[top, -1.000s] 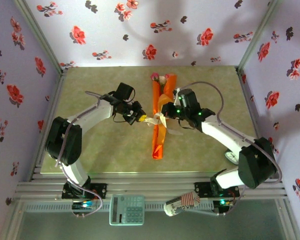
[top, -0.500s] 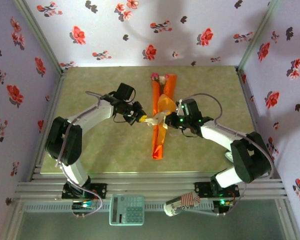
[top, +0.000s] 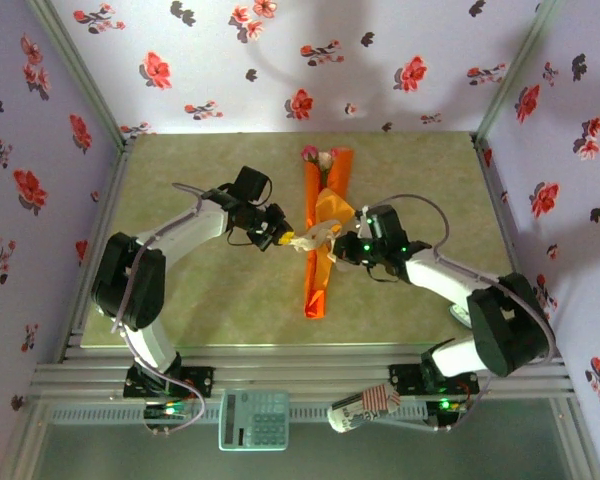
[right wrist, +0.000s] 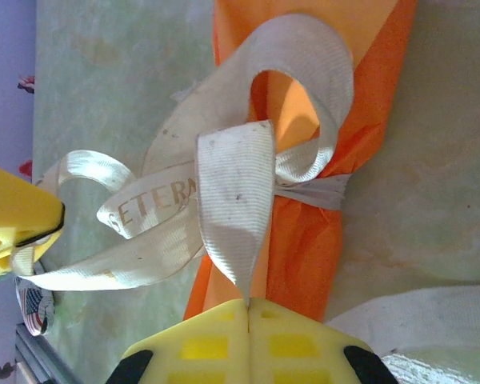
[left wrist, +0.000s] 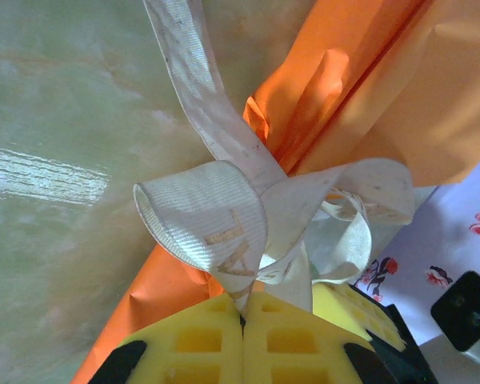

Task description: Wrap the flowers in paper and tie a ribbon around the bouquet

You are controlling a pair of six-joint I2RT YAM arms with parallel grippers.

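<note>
The bouquet (top: 320,262) lies lengthwise in the middle of the table, an orange paper (left wrist: 368,88) cone with the flowers (top: 318,157) at its far end. The cream ribbon (top: 318,233) circles its middle and stands up in loops (right wrist: 304,88). My left gripper (top: 286,239) sits just left of the cone, shut on a ribbon loop (left wrist: 216,216). My right gripper (top: 344,248) is just right of it, shut on another ribbon strand (right wrist: 234,200). The orange paper (right wrist: 312,240) lies beyond the right gripper (right wrist: 247,305), and the left gripper (left wrist: 244,308) has the cone under its fingers.
A calculator (top: 253,418) and a striped packet (top: 365,408) lie on the front rail. A white object (top: 462,315) sits by the right arm's elbow. Purple flowered walls (top: 40,180) close in the table on three sides.
My right gripper has moved toward the near edge along the cone's right side, drawing its ribbon strand with it. The left gripper has held its place.
</note>
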